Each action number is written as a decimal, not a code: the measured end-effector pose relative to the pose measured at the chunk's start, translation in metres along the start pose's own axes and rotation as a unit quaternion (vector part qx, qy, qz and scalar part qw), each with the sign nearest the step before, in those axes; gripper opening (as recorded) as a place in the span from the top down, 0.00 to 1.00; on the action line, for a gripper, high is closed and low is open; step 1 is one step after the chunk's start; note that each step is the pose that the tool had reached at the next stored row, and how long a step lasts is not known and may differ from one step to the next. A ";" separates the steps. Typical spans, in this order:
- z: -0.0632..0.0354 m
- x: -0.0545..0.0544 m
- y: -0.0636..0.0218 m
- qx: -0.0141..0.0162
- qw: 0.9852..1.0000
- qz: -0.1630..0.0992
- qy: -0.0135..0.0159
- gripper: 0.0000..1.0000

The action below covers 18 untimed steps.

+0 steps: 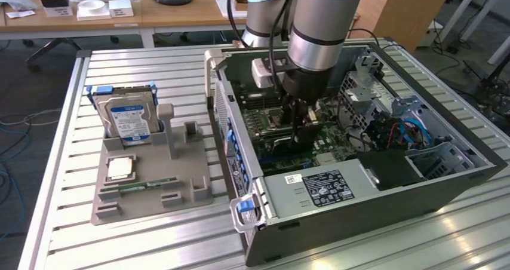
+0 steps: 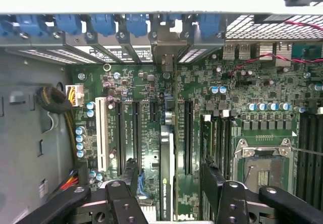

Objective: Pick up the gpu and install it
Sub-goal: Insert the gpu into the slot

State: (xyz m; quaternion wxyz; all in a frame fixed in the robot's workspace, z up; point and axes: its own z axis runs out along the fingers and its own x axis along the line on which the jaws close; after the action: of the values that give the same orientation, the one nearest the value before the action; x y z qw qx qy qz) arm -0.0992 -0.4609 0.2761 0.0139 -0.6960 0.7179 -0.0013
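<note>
Open-jawed, the gripper [image 2: 169,193] hangs low inside the computer case [image 1: 446,180], fingers [image 2: 218,183] spread to either side of the gpu [image 2: 166,173], which stands on edge in a motherboard [image 2: 237,98] slot between them, bracket end toward the rear slot covers [image 2: 116,24]. Neither finger visibly touches the card. By my reading the seating step looks finished or nearly so, though whether the card is fully home cannot be told.

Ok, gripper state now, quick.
Gripper: open, holding nothing, its fingers on either side of the gpu standing on edge in a motherboard slot inside the computer case.
</note>
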 end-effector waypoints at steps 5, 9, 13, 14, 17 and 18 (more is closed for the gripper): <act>-0.0076 0.000 -0.0002 0.000 1.000 0.000 0.000 0.36; -0.0137 0.000 -0.0003 0.000 1.000 0.000 0.000 0.36; -0.0194 0.000 -0.0004 0.000 1.000 0.000 0.000 0.36; -0.0208 0.000 -0.0005 0.000 1.000 0.000 0.000 0.36; -0.0252 0.000 -0.0006 0.000 1.000 0.000 0.000 0.36; -0.0270 -0.001 -0.0006 0.000 1.000 0.000 0.000 0.36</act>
State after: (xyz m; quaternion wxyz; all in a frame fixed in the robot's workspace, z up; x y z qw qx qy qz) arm -0.0992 -0.4609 0.3031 0.0138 -0.6960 0.7179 -0.0015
